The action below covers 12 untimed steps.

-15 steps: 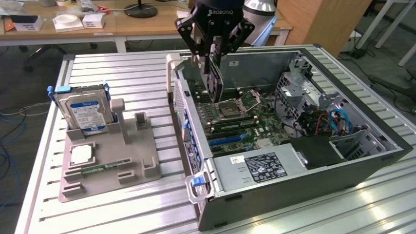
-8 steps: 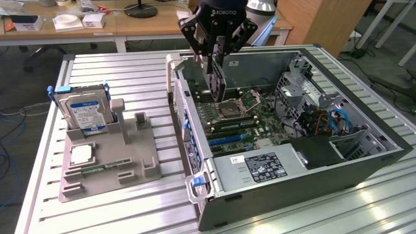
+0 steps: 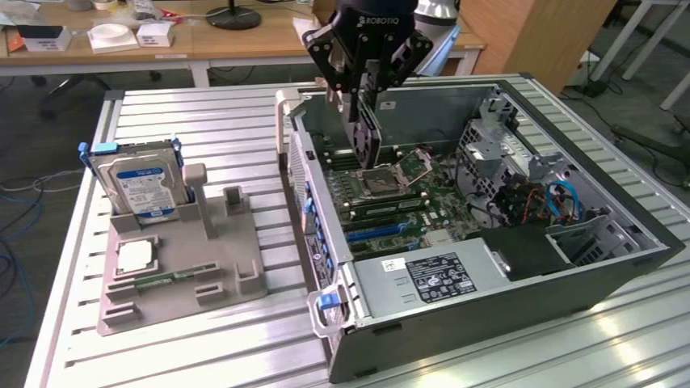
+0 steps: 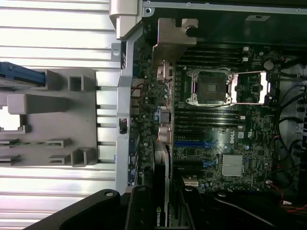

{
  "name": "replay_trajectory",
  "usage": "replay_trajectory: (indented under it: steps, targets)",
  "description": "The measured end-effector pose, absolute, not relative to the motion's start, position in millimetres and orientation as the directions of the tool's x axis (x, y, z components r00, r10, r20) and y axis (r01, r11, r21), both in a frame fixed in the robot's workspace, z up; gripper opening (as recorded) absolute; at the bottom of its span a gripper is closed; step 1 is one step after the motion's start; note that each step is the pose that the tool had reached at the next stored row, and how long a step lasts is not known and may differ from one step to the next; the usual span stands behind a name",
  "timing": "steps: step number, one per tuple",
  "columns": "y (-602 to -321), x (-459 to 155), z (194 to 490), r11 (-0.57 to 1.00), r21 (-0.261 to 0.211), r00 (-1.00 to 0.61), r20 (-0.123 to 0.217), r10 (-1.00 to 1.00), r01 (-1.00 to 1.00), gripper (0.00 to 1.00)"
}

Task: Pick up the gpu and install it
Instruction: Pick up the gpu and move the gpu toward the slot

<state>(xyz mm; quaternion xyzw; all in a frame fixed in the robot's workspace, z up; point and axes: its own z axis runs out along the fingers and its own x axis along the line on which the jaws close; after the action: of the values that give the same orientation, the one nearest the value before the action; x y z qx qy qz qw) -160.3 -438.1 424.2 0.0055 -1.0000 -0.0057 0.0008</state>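
A Robotiq gripper [image 3: 363, 85] hangs over an open desktop computer case [image 3: 603, 242] that lies on its side on a ribbed aluminium bench [image 3: 216, 121]. Its fingers [image 3: 336, 65] are pinched on the gpu [image 3: 367, 137], one on each flat face. The card hangs on edge, clear of the motherboard [image 3: 405, 202], above the end of the case near the CPU socket [image 3: 393, 170].

In the wrist view the gpu [image 4: 160, 172] is seen edge-on between the gripper [image 4: 160, 211] fingers. Its silver end bracket [image 4: 173, 36] reaches toward the case's far side wall, and the blue expansion slots [image 4: 192, 143] lie just to one side of the card.

On the exterior view's left, well apart from the case, a grey holder tray [image 3: 242, 283] carries an upright blue-labelled hard drive [image 3: 135, 182].

Handling, as a judgement:
- The card looks light and stiff.
- It is fragile: the board is thin, with exposed parts and an edge connector that should not be bent or scraped.
- A grip across the faces near the upper edge, close to the black heatsink block, keeps the connector edge free.
- Exactly where the pads bear is hard to make out, as the card is dark against the fingers.
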Motion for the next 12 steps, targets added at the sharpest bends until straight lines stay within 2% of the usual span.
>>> replay_trajectory:
  steps: [12]
  targets:
    - [-438.2, -145.7, 424.1, 1.000, 0.011, -1.000, 0.002, -0.008, -0.008, 0.26]
